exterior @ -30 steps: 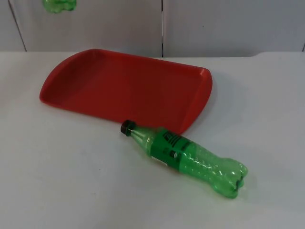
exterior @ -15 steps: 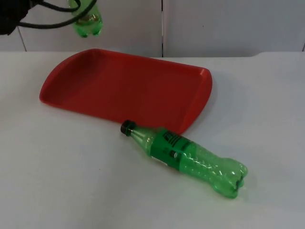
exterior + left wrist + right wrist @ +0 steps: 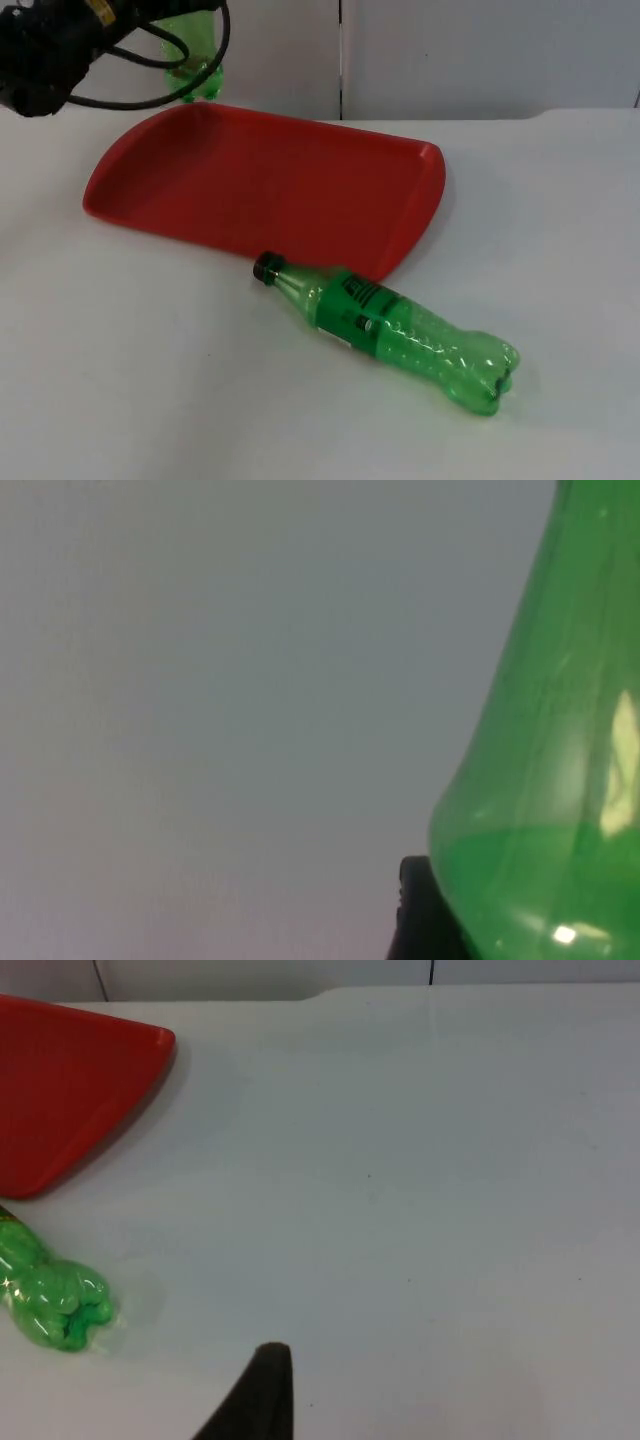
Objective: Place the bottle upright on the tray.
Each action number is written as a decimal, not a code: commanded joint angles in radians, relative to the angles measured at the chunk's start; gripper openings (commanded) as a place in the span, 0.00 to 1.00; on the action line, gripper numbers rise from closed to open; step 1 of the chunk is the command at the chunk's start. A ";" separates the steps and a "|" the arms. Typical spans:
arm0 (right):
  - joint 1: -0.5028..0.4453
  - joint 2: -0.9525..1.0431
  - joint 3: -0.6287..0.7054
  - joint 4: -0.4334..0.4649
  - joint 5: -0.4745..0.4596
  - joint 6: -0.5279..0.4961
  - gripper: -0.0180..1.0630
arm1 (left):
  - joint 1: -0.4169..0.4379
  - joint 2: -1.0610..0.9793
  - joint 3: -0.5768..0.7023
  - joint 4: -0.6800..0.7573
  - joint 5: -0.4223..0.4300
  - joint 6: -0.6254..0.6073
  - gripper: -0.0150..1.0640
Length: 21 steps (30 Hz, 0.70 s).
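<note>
We see the left arm [image 3: 50,50] reaching in at the far left, its left gripper [image 3: 175,25] closed on a green bottle [image 3: 195,55] hanging base-down below it. One right gripper fingertip [image 3: 262,1395] hovers above the table.

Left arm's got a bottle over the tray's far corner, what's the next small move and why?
Probably lower it further in over the tray. The left gripper holds a green bottle base down, above the tray's far rim rather than its floor. A second bottle lies on the table by the near rim.
</note>
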State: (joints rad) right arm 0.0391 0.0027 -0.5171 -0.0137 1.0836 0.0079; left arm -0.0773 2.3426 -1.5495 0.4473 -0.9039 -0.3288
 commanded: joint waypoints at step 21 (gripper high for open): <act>-0.005 -0.003 0.002 -0.001 -0.006 0.002 0.99 | -0.005 0.182 -0.045 -0.036 -0.060 0.044 0.01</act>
State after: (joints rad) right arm 0.0391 0.0027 -0.5171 -0.0137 1.0836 0.0079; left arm -0.0773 2.5277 -1.5883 0.4295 -0.9318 -0.2875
